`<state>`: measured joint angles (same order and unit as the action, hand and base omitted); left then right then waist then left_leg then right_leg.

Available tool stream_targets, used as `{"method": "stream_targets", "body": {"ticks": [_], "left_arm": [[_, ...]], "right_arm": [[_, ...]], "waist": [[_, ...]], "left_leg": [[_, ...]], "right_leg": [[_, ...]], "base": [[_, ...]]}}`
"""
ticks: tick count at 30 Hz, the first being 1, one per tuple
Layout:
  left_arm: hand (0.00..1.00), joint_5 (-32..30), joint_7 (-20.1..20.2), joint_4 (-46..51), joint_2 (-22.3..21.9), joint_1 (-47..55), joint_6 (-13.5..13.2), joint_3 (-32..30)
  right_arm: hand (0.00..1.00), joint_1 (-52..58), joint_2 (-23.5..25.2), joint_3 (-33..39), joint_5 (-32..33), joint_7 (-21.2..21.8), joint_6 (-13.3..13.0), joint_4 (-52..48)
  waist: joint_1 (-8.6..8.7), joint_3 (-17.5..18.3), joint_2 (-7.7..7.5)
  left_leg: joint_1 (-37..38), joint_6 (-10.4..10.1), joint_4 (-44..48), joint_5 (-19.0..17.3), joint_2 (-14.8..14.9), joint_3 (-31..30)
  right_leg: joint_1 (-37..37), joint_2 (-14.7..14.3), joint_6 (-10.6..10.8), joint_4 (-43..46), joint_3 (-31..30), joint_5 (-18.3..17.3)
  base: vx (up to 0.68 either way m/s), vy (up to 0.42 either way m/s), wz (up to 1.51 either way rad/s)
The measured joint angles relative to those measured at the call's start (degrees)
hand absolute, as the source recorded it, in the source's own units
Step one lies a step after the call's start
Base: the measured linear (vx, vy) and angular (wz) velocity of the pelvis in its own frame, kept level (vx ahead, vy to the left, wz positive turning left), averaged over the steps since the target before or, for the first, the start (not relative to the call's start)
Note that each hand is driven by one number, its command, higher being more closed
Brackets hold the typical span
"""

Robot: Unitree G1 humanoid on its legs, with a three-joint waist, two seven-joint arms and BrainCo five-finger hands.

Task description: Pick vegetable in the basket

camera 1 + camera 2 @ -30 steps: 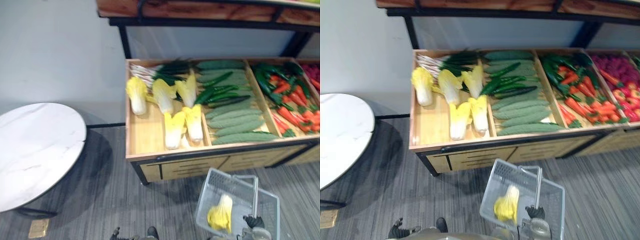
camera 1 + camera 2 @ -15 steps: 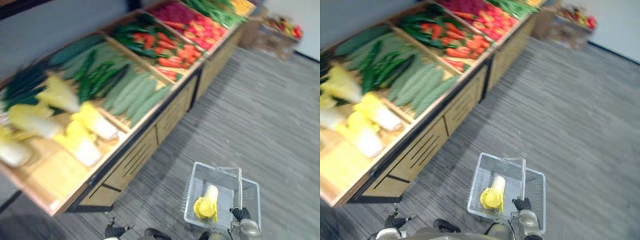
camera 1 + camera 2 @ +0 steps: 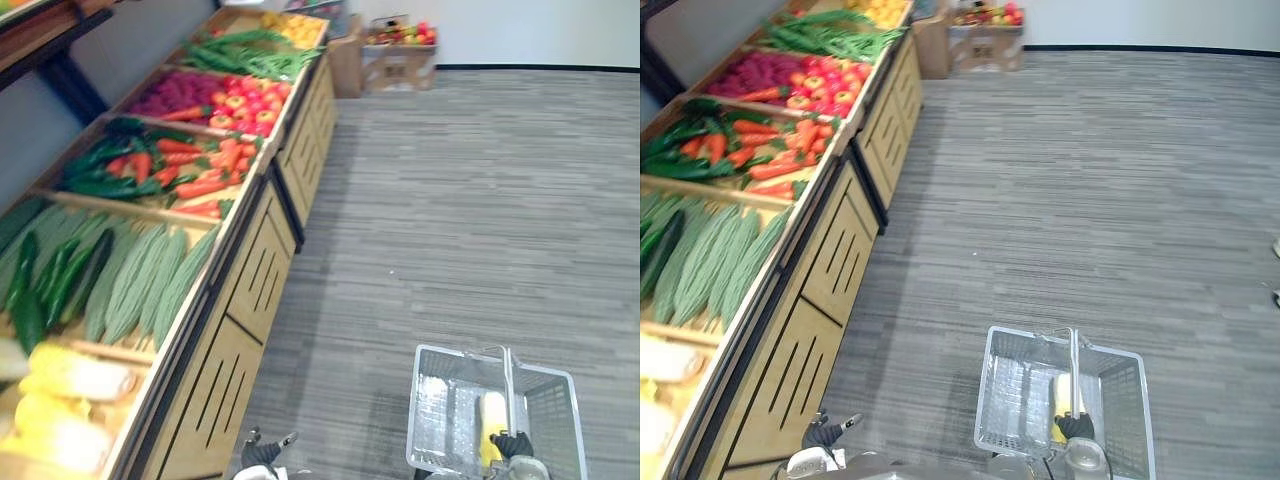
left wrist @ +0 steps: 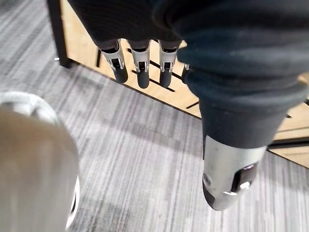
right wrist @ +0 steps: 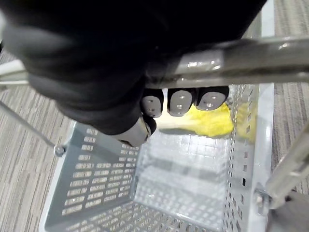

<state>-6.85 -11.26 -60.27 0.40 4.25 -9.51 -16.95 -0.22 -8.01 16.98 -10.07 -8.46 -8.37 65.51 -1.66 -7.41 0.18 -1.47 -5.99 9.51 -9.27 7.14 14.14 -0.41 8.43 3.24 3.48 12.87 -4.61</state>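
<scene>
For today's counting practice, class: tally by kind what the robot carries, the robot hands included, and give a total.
Plastic basket: 1
Napa cabbage lying in it: 1
Robot hands: 2, the left robot hand open, the right robot hand curled round the basket's handle
Total: 4

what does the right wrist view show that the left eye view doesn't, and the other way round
Right wrist view adds the close detail: the right hand has its fingers curled round the basket handle. Left eye view adds the setting: the wooden display stand with carrots and pale green gourds, and the left hand low beside it. Both show the grey basket with one yellow cabbage in it.
</scene>
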Motion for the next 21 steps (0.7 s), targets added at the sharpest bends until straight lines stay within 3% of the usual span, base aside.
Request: {"method": "stream_targets", "body": {"ticks": [1, 2, 3, 6, 8, 15, 17, 21], "left_arm": [[0.00, 0.0, 0.0, 0.0, -0.1, 0.0, 0.0, 0.1], [0.00, 0.2, 0.1, 0.0, -0.4, 0.0, -0.1, 0.5], [0.00, 0.7, 0.2, 0.0, 0.4, -0.1, 0.0, 0.9], [0.00, 1.0, 0.2, 0.0, 2.3, -0.3, -0.4, 1.3], [0.00, 0.9, 0.2, -0.1, 3.1, 0.0, -0.4, 1.4], [0.00, -0.8, 0.3, -1.1, 4.6, 0.7, -0.4, 4.3], [0.00, -0.9, 0.4, -1.2, 4.8, 0.7, -0.4, 4.9], [0.00, -1.3, 0.5, -1.2, 4.7, 0.8, -0.4, 5.9]], "right_arm": [[1.00, 0.1, 0.0, -0.1, 0.0, 0.1, -0.1, 0.2], [1.00, 0.1, -0.3, -0.1, 0.1, 0.1, -0.2, 0.2], [1.00, 0.1, -0.2, -0.5, 0.2, 0.2, -0.3, 0.4], [1.00, 1.5, 1.1, -0.3, 1.6, 0.2, -1.6, 0.3], [1.00, 1.9, 1.4, 0.2, 1.6, 0.3, -1.7, 0.1], [1.00, 1.9, 1.4, 1.1, 2.2, 1.3, -1.9, -0.4], [1.00, 1.9, 1.4, 1.9, 2.2, 1.5, -1.9, -0.5], [1.00, 1.7, 1.7, 3.4, 2.9, 1.5, -2.2, -2.1]], "waist": [[-0.07, 0.1, 0.41], [-0.19, 0.0, 1.93], [-0.03, 0.2, 1.49], [0.05, -0.1, -1.64], [-0.06, 0.2, -2.43], [-0.14, 0.9, -1.99], [-0.18, 0.9, -1.88], [-0.25, 0.2, -1.03]], "left_leg": [[-0.5, -0.4, -1.7, 0.6, -0.1, -3.3], [-1.7, -1.3, -3.9, 3.3, 0.5, -9.1], [-2.3, -0.6, -2.8, 2.7, -0.3, -8.6], [-1.9, 1.3, -3.2, 2.3, -3.5, -6.2], [-0.2, 2.2, -3.9, 1.8, -4.8, -4.9], [2.4, 3.7, -5.6, 0.9, -6.5, -2.1], [3.4, 3.7, -5.7, 0.8, -6.2, -2.1], [6.5, 4.6, -5.9, -0.8, -5.2, -1.4]], "right_leg": [[-0.4, -0.6, 0.4, -0.2, -1.0, 0.2], [-0.9, -2.3, 1.4, -1.0, -2.8, 0.9], [-1.0, -1.8, 2.2, -2.5, -4.2, 1.5], [-1.2, 1.4, 3.8, -3.6, -6.0, 2.7], [-0.5, 2.6, 3.9, -3.7, -7.0, 2.8], [-0.5, 3.9, 4.5, -3.8, -8.8, 3.1], [-1.2, 3.4, 4.8, -0.9, -8.6, 2.9], [-9.0, 3.1, 4.7, 18.9, -9.3, 0.7]], "base": [[-0.01, 0.198, -0.96], [-0.03, 0.193, -0.78], [-0.01, 0.191, -0.64], [0.06, 0.214, -0.25], [0.09, 0.187, -0.26], [0.09, 0.080, -0.23], [0.08, 0.007, -0.13], [0.03, -0.002, -0.17]]}}
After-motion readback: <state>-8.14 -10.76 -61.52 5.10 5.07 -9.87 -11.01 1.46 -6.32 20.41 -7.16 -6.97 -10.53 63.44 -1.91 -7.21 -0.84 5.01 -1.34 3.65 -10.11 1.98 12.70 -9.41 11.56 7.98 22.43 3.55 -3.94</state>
